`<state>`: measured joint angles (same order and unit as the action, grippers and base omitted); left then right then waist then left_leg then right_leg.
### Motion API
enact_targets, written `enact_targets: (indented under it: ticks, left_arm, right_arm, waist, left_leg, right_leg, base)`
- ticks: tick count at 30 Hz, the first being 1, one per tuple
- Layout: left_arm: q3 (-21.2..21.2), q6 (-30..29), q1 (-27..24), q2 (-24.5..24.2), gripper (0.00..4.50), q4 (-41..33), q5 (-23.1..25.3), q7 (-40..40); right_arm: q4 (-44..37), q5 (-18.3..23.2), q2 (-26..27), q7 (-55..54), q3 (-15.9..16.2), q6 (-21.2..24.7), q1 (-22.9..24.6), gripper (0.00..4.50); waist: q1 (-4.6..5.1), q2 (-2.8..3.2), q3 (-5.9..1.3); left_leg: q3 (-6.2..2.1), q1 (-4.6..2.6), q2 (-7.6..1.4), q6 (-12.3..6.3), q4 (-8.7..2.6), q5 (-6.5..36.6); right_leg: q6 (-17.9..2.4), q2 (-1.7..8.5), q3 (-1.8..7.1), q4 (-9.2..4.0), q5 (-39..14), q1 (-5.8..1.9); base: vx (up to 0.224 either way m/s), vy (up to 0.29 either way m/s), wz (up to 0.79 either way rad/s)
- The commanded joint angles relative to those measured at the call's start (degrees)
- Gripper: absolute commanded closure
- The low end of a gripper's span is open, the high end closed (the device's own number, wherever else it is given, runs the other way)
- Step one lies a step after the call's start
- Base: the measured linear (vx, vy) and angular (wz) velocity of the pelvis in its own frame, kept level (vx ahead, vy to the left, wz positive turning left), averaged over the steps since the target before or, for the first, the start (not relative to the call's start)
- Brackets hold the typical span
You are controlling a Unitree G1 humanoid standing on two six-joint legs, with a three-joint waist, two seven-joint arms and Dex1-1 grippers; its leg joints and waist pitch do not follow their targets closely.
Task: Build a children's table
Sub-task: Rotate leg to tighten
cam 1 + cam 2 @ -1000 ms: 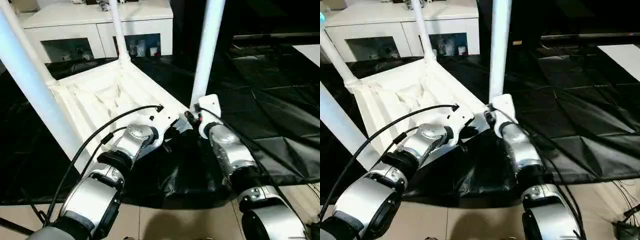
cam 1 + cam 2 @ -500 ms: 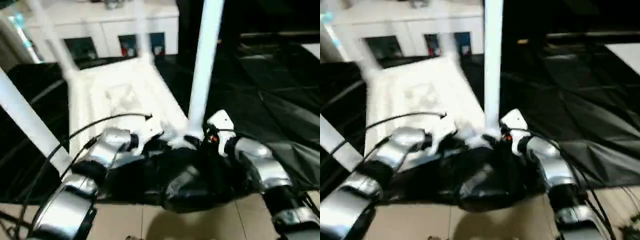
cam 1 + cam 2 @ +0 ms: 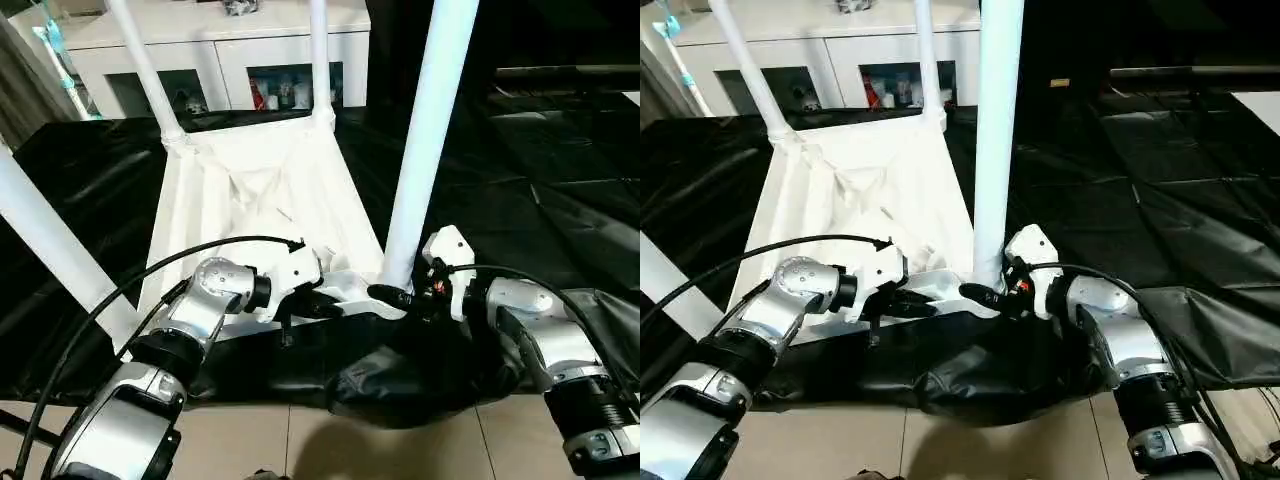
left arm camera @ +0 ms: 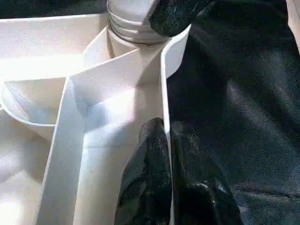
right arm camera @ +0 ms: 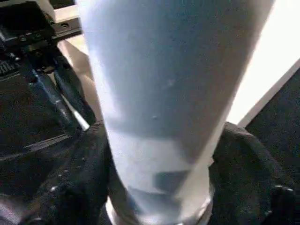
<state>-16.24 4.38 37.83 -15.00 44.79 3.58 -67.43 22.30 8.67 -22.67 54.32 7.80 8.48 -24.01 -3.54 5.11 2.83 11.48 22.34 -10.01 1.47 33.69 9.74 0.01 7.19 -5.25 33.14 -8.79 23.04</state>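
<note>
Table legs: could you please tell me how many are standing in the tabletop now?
4. One at the near right corner, clasped by the right gripper; one near left; one far left; one far right. The left gripper pinches the tabletop rim.

No text, label or number can be read anywhere.
</note>
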Motion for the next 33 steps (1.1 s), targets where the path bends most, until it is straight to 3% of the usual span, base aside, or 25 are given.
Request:
enact_targets:
  ticks: [1, 8, 23, 24, 26, 28, 30, 32, 33]
  left_arm:
    - [0.3, -0.2, -0.9, 0.1, 4.5, -1.0, -1.6, -1.1]
    - [0.2, -0.3, -1.0, 0.1, 4.5, -1.0, -1.4, -0.9]
    - [0.6, -1.3, -1.0, 0.5, 4.5, -0.9, -1.0, 0.7]
    - [1.1, -2.2, -0.5, 1.1, 4.5, -0.2, -0.8, 2.6]
    - [2.0, -3.8, 1.6, 2.9, 4.5, 2.6, 0.0, 8.1]
    - [2.3, -4.4, 2.6, 3.8, 4.5, 4.0, 0.5, 10.7]
    - [3.0, -5.8, 5.3, 6.0, 4.5, 7.0, 1.3, 16.7]
    - [3.3, -6.4, 6.1, 6.7, 4.5, 7.9, 1.4, 18.4]
    - [3.5, -6.8, 7.0, 7.5, 4.5, 8.8, 1.6, 20.6]
  right_arm:
    - [-1.7, -0.2, -0.4, 0.6, 0.6, 0.4, 0.7, 1.6]
    - [-1.7, -1.2, -1.5, 1.2, 1.8, 0.2, 1.6, 1.96]
    - [-0.5, -1.0, -0.1, -1.5, 1.1, 1.4, 1.1, 1.99]
    - [1.0, -1.6, 1.2, -4.8, 0.4, 2.3, 0.3, 1.99]
    - [4.6, -3.1, 4.8, -12.9, -0.7, 4.4, -1.7, 1.99]
    - [5.4, -3.6, 6.2, -15.4, -0.8, 5.0, -2.2, 2.0]
    - [6.2, -4.5, 9.9, -20.8, -0.6, 6.9, -3.0, 2.0]
    - [6.6, -4.8, 11.1, -22.8, -0.6, 7.5, -3.3, 2.01]
    - [7.3, -5.2, 12.4, -25.0, -0.7, 8.2, -3.7, 2.01]
  waist:
    - [-0.03, -1.45, -3.99]
    - [-0.11, -1.43, -4.2]
    - [-0.11, -1.53, -4.2]
    - [-0.06, -1.74, -4.17]
    - [0.25, -1.59, -4.01]
    - [0.99, -1.71, -3.81]
    - [1.17, -1.63, -3.51]
    - [1.6, -1.7, -3.47]
    - [1.68, -1.63, -3.44]
  left_leg:
    - [-1.33, -0.94, -3.04, -4.41, -4.08, 15.4]
    - [-1.28, -0.89, -2.98, -4.89, -3.86, 14.1]
    - [-1.3, -0.87, -2.93, -5.09, -3.8, 13.8]
    - [-1.25, -0.86, -2.91, -5.07, -3.8, 13.9]
    - [-1.33, -0.9, -2.73, -4.16, -3.9, 14.6]
    - [-1.58, -1.2, -2.55, -1.87, -4.16, 17.7]
    - [-1.48, -1.54, -2.53, -1.67, -4.22, 19.9]
    - [-1.68, -1.38, -2.3, -1.04, -4.31, 21.0]
    - [-1.67, -1.76, -2.2, -0.81, -4.24, 21.7]
  right_leg:
    - [-11.9, 2.01, 2.23, -3.77, -17.9, -2.48]
    - [-12.7, 1.98, 2.2, -3.49, -15.3, -2.64]
    - [-12.8, 1.95, 2.15, -3.42, -15.3, -2.73]
    - [-12.6, 1.94, 2.15, -3.52, -15.7, -2.71]
    - [-12.5, 1.93, 2.11, -3.64, -17.8, -2.49]
    - [-10.8, 2.0, 1.96, -4.28, -23.1, -2.42]
    - [-10.0, 1.94, 2.09, -4.86, -25.4, -2.04]
    - [-8.9, 1.96, 1.9, -5.02, -28.0, -2.2]
    - [-8.2, 1.92, 1.82, -5.44, -29.6, -1.85]
  base:
    - [0.0, 0.0, 0.0]
    - [0.0, 0.0, 0.0]
    - [0.0, 0.0, 0.0]
    - [0.0, 0.0, 0.0]
    - [0.0, 0.0, 0.0]
    - [0.0, 0.0, 0.0]
    - [0.0, 0.0, 0.0]
    - [0.0, 0.0, 0.0]
    - [0.0, 0.0, 0.0]
